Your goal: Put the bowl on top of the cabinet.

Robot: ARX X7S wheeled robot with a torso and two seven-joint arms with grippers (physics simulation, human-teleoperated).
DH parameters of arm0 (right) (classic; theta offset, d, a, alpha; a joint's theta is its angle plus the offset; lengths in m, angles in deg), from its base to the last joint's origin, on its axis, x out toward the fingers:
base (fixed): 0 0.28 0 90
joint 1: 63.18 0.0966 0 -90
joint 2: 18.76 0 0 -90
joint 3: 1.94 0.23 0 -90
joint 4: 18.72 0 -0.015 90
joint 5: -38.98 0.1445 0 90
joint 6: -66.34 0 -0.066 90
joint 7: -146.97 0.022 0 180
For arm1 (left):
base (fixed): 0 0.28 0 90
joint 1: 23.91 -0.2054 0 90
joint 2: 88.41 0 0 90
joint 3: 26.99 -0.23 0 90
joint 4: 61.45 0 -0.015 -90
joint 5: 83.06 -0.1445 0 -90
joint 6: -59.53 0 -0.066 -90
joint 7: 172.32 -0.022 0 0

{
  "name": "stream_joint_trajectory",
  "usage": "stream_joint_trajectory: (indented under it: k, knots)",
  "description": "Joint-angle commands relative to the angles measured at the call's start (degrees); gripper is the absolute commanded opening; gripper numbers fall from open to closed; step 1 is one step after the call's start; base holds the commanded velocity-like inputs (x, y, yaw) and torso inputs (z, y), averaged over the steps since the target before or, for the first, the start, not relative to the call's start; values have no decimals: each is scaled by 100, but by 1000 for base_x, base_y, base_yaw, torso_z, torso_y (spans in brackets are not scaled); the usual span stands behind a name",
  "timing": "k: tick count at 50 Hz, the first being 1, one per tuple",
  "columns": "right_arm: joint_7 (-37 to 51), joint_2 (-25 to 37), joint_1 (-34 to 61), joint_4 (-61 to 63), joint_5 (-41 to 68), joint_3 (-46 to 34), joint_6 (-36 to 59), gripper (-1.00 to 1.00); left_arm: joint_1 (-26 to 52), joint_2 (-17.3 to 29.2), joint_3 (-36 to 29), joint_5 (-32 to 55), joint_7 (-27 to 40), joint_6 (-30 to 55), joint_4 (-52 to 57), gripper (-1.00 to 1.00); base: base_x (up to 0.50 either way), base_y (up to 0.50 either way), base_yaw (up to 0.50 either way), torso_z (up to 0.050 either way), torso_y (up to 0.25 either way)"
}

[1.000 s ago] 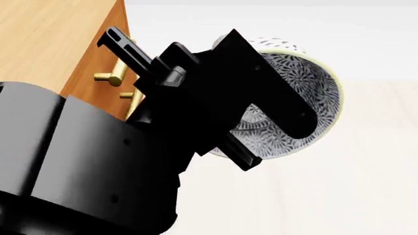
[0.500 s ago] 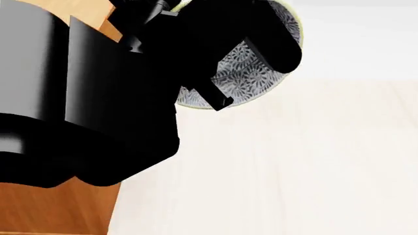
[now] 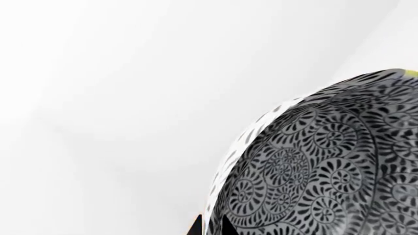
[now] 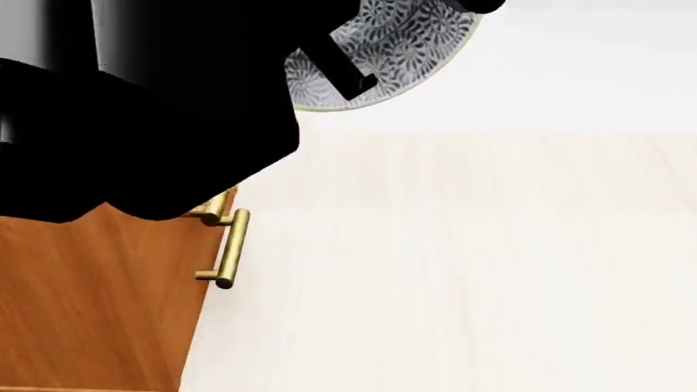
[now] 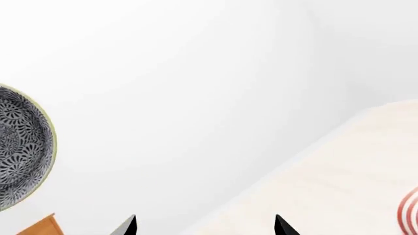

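The floral-patterned bowl (image 4: pixel 397 45) is being held by the left claw (image 4: pixel 360 69) beside the cabinet (image 4: pixel 98 302), above its brass handle (image 4: pixel 225 249); the right claw (image 5: pixel 205 226) is being kept wide.

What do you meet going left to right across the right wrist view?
Patterned bowl at the left edge → right gripper with its two dark fingertips spread, at the bottom → red-ringed plate, a sliver at the right edge.

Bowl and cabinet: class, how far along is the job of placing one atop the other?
Done: the deep round white ceramic bowl with dark grey floral pattern is lifted off any surface. In hand: the left pincer's black arm carries it high beside the orange-brown wooden cabinet. Left: setting it on the cabinet's top, then releasing.
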Motion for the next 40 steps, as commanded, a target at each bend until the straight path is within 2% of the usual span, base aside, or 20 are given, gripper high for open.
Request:
stream_joint_trajectory:
  k: [1, 6, 14, 15, 19, 23, 26, 27, 32, 33, 40]
  knots:
    - [-95, -29, -4, -1, -81, 15, 30, 100, 457, 119, 71, 110, -26, -331, -680, -100, 0, 0, 0, 0, 0]
    - [-115, -21, -47, 7, -9, 68, -23, 100, 649, 236, 156, 107, -139, -327, -1055, -100, 0, 0, 0, 0, 0]
    - [-125, -24, -54, 8, -2, 81, -17, 100, 670, 242, 182, 107, -166, -320, -1080, -100, 0, 0, 0, 1, 0]
    - [-139, -32, -81, 21, -28, 75, -28, 100, 855, 301, 307, 216, -121, -268, -1334, -100, 0, 0, 0, 0, 0]
    - [-149, -32, -97, 24, -12, 89, -38, 100, 721, 379, 613, 791, 561, -191, -2133, -100, 0, 0, 0, 0, 3]
    - [-151, -40, -106, 29, -15, 102, -45, 100, 639, 515, 924, 1154, 845, -341, -2453, -100, 0, 0, 0, 0, 0]
    - [-154, -43, -107, 30, -15, 105, -42, 100, 636, 518, 930, 1161, 857, -338, -2444, -100, 0, 0, 0, 0, 0]
    - [-163, -37, -102, 23, 11, 105, -40, 100, 483, 781, 1303, 1572, 1137, -579, -2490, -100, 0, 0, 0, 0, 0]
    - [-137, -65, -49, -16, -62, 90, 14, 100, 402, 1017, 1541, 1872, 1369, -668, -2370, -100, 0, 0, 0, 0, 0]
    - [-4, -115, -8, -65, -292, 110, 108, 100, 458, 1029, 1617, 1957, 1274, -650, -2431, -100, 0, 0, 0, 0, 0]
    - [-144, -51, -144, 0, -7, 185, -51, 100, 870, 902, 1736, 2009, 1080, -628, -2894, -100, 0, 0, 0, 0, 1]
